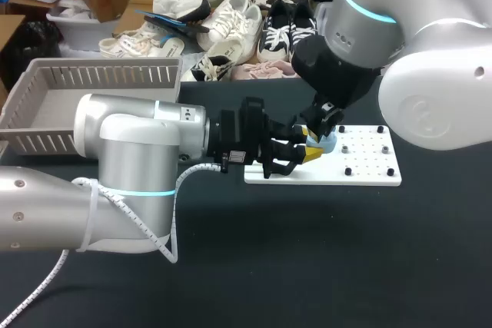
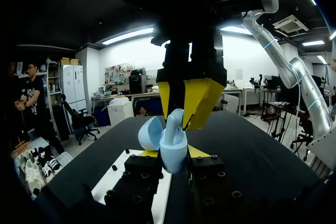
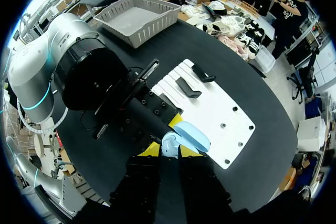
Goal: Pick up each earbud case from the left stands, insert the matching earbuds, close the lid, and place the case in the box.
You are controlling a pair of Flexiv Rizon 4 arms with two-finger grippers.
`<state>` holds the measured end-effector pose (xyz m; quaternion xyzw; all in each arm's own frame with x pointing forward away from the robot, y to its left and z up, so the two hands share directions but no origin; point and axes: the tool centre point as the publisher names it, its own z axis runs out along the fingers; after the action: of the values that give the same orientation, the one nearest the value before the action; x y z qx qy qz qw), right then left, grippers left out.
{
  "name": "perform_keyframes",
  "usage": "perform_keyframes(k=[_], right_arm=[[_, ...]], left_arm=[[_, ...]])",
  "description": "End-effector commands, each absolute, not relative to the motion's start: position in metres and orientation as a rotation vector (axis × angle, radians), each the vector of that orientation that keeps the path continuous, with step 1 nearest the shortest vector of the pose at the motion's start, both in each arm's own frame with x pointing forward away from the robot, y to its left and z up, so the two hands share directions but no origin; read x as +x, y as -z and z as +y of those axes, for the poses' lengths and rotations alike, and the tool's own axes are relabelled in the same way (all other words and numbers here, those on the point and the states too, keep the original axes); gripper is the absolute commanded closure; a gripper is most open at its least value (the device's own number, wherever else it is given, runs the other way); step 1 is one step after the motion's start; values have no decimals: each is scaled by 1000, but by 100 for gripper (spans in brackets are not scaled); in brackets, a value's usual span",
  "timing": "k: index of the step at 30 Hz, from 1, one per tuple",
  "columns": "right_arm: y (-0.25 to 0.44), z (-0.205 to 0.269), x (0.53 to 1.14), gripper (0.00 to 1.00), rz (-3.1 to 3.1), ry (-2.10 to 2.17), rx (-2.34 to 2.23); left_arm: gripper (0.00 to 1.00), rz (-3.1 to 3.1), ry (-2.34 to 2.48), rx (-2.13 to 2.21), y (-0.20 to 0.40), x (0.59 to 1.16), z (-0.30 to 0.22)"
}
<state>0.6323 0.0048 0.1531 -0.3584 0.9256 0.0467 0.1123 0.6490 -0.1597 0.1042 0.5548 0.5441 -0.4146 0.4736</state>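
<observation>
Item one: my left gripper (image 1: 301,156), clenched on the pale blue case (image 2: 173,153), lid (image 2: 149,134) swung open, over the white board (image 1: 369,170).
Item two: my right gripper (image 2: 184,103), directly above the case, pinching an earbud (image 2: 175,121) with its lower end at the case's opening.
Item three: grey box (image 1: 38,113), far left on the table, well apart.

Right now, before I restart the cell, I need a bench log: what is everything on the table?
earbud case: 1, light blue, lid open, between the left gripper's fingers
earbud: 1, pale, at the case's opening
white board: 1, white with black pegs, right of mid-table
stands: 3, black, on the white board
basket: 1, grey, far left of the table
table: 1, black
left gripper: 1, yellow tips, shut on the earbud case
right gripper: 1, yellow tips, above the case, shut on the earbud
</observation>
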Motion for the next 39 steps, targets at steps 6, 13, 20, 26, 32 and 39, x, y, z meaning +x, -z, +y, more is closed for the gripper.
perform_keyframes(k=[6, 13, 20, 26, 32, 39], right_arm=[[-150, 7, 632, 100, 2728, -131, -1050], [-147, 7, 632, 100, 2736, -129, -1049], [-146, 8, 633, 100, 2742, -130, -1046], [-147, 7, 635, 83, 2746, -130, -1040], [-147, 7, 636, 73, 2745, -126, -1040], [-148, 7, 636, 66, 2747, -126, -1040]], left_arm=[[100, 1331, 1009, 1350, -104, 648, -161], [100, 1331, 1009, 1350, -104, 648, -161], [100, 1331, 1009, 1350, -104, 648, -161], [100, 1331, 1009, 1350, -104, 648, -161], [100, 1331, 1009, 1350, -104, 648, -161], [100, 1331, 1009, 1350, -104, 648, -161]])
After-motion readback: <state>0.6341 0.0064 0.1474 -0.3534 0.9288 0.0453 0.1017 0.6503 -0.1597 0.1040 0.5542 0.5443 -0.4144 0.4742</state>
